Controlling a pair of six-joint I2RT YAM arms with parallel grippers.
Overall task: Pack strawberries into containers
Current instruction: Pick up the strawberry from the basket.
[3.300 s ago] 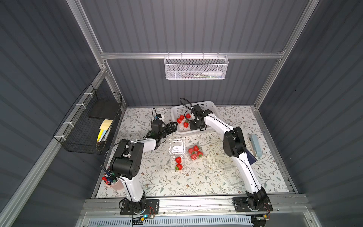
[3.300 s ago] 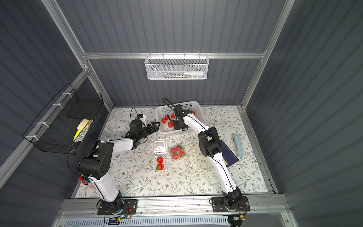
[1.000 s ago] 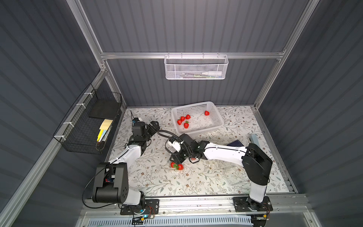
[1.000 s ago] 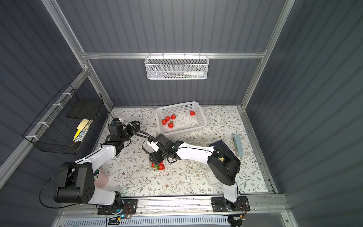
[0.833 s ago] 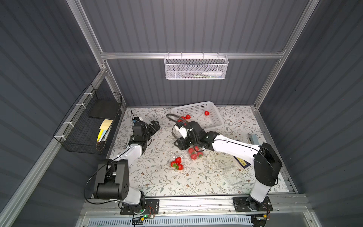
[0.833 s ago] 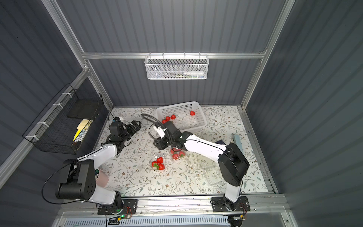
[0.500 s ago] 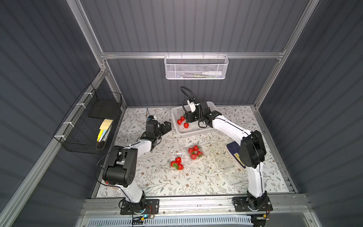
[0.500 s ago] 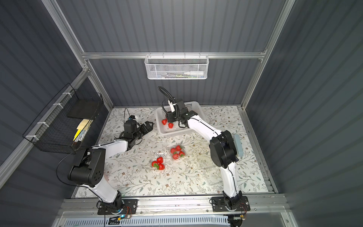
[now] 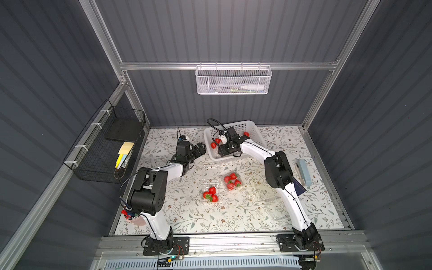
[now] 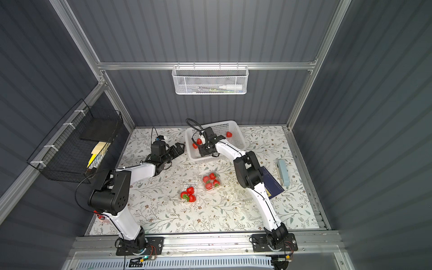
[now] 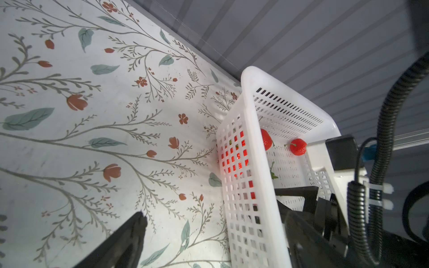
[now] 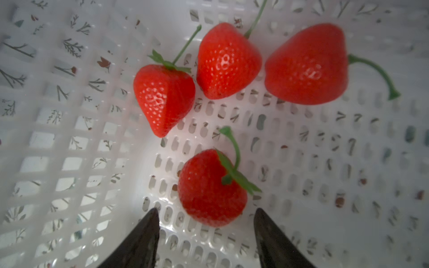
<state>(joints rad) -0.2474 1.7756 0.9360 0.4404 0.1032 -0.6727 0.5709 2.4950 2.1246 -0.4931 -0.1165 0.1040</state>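
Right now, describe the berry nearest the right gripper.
The berry is glossy red with pale seed dimples, a green cap and a curled stem. It lies on its side on the basket's perforated white floor, near a corner. It sits between the open right gripper's tips, neither clearly touching it. Three other berries lie beyond, apart from it.

White basket [image 11: 246, 185] (perforated) holds strawberries [image 11: 298, 146] on the floral tabletop [image 11: 92, 139].
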